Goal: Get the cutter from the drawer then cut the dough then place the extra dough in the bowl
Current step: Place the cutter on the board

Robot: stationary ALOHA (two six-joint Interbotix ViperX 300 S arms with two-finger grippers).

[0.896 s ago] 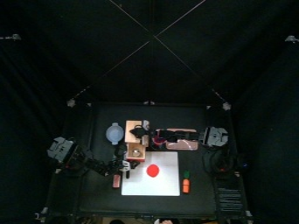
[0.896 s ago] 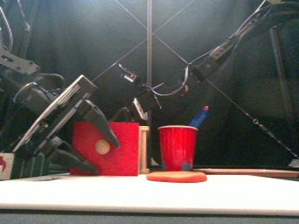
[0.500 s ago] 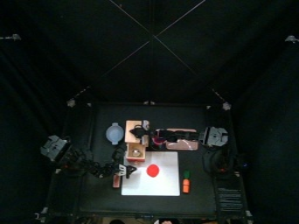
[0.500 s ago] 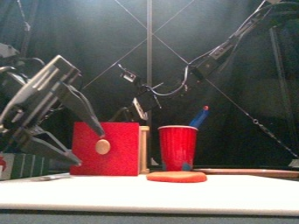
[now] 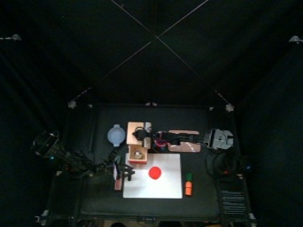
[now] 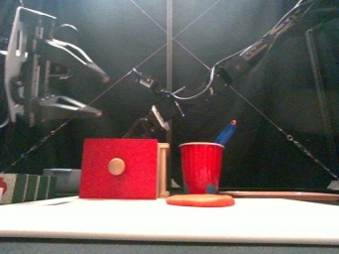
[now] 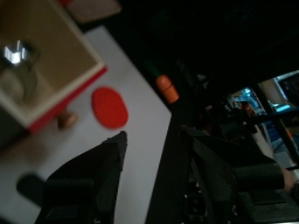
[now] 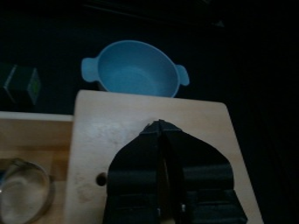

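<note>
Left gripper (image 6: 95,91) is held wide open, empty, raised left of the wooden box (image 5: 137,131); right gripper (image 8: 163,131) is closed, empty, over its top. Dough (image 5: 155,174) lies before it. The cutter (image 7: 17,59), unseen from the front, is shown in the drawer (image 6: 119,169) by the left wrist view.

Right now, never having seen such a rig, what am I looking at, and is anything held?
A two-armed robot works at a black table. One picture looks down from above, one level from the front, two from cameras on the wrists. On the table: a white cutting board with red dough, a wooden box, its red drawer open with a metal cutter inside, a blue-grey bowl, a red cup. The left claw hangs open and empty; the right claw sits shut at the box top, holding nothing.
</note>
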